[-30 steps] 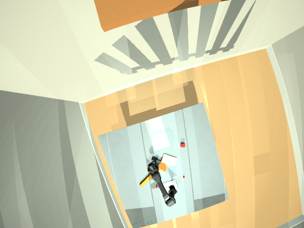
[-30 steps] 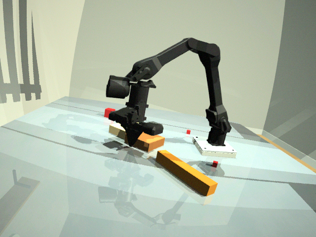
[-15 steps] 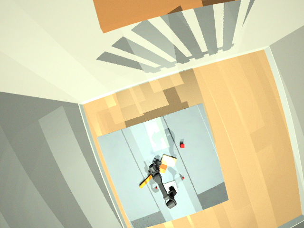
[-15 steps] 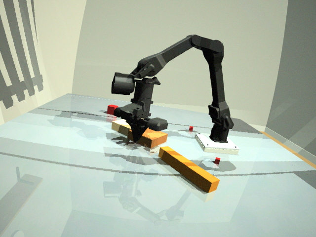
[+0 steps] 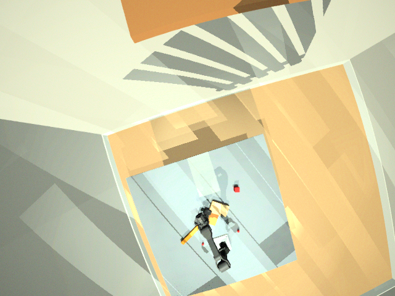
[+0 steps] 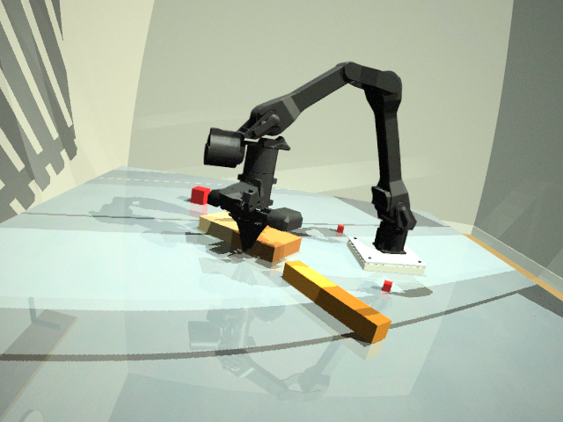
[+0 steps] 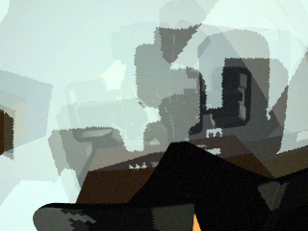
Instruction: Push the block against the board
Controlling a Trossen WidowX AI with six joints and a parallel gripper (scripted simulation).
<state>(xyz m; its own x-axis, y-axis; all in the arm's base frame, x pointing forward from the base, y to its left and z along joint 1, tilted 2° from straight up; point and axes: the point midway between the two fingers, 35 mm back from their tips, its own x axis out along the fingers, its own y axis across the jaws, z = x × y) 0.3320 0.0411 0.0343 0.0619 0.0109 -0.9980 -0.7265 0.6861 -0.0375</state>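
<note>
- Gripper [image 6: 247,245], jaws shut with nothing held, stands tip-down against the near side of the square block [image 6: 254,236], centre frame.
- Board [image 6: 335,300] lies lower right, close to the block's near corner; no contact visible.
- Judgement: push low, through the block's middle, to limit twisting.
- Open glassy table [image 6: 113,272] at left gives room for retreat.

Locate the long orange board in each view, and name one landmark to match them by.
Top: board lower centre, left of the arm, partly under it.
Exterior: board right of centre, nearer than the square block.
Wrist: cannot tell; only an orange sliver shows.
Landmark: white base plate.
</note>
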